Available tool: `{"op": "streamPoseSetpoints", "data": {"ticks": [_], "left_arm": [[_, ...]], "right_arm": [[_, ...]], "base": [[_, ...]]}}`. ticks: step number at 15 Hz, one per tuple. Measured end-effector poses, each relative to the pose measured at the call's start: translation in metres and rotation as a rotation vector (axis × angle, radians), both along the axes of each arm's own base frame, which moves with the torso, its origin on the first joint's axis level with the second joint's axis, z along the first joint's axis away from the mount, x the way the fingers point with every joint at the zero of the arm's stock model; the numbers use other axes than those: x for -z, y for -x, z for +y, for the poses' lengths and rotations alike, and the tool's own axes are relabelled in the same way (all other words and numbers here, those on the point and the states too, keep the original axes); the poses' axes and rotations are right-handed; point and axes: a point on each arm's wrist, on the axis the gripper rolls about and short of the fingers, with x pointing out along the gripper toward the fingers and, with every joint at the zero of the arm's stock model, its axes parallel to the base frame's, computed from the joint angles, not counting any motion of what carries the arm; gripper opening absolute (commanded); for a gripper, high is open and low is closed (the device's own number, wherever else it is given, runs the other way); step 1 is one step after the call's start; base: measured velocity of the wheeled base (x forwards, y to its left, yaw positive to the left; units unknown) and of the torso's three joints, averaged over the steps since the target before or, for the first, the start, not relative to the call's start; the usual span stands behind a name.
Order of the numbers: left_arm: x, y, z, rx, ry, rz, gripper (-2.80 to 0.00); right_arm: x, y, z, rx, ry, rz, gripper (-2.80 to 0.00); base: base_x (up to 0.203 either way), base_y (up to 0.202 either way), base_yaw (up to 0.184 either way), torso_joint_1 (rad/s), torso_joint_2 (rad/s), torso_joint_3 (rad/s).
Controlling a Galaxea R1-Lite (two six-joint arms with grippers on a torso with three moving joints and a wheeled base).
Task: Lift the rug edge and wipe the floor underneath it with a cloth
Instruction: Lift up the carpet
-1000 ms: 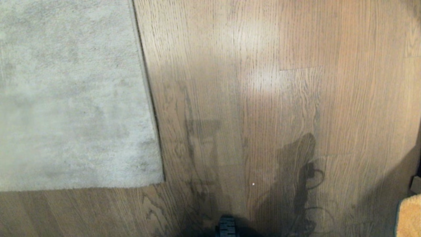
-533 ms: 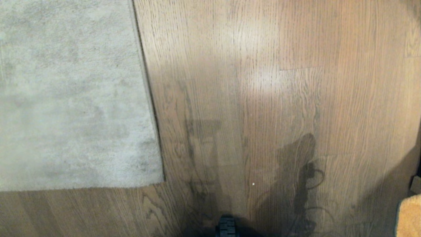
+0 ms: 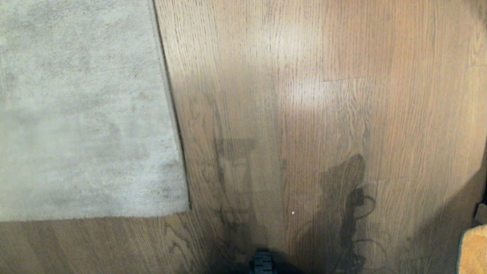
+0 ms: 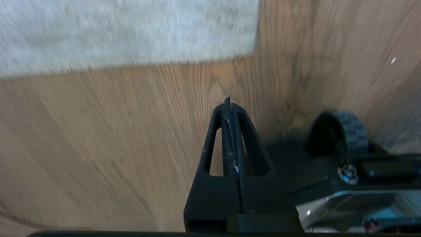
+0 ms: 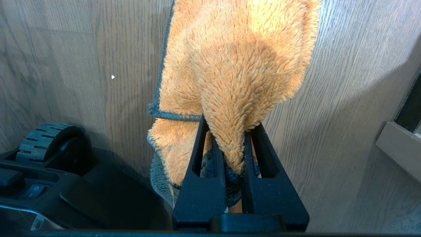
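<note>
Two end effectors sit low by the robot's base. Nearest, the right end effector [image 5: 234,131] is clamped on the cloth [image 5: 236,69], which hangs over the floor [image 3: 342,114], likely kept ready for wiping. The left end effector [image 4: 231,108], fingers pressed together and empty, points over bare planks toward the rug [image 4: 125,29], probably to slip under it. Farther left, the rug edge [image 3: 173,114] lies flat, not yet lifted.

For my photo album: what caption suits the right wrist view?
Right pincer clamped on a fuzzy orange cloth above the wood-plank floor.
</note>
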Motion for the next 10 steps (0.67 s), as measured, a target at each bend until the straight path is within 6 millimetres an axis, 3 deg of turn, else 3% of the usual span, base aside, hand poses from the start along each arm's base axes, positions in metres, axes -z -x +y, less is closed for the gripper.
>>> {"op": "streamPoseSetpoints", "data": {"ticks": [5,10], "left_arm": [[0.005,-0.009,-0.001,0.002,-0.026,0.085,-2.8],[-0.008,-0.026,0.001,0.007,-0.02,0.178,-2.8]], "right_arm": [[0.0,0.0,0.0,0.0,0.0,0.0,-2.8],[0.0,0.0,0.0,0.0,0.0,0.0,-2.8]], "base": [[0.0,0.0,0.0,0.0,0.0,0.0],[0.0,0.0,0.0,0.0,0.0,0.0]]}}
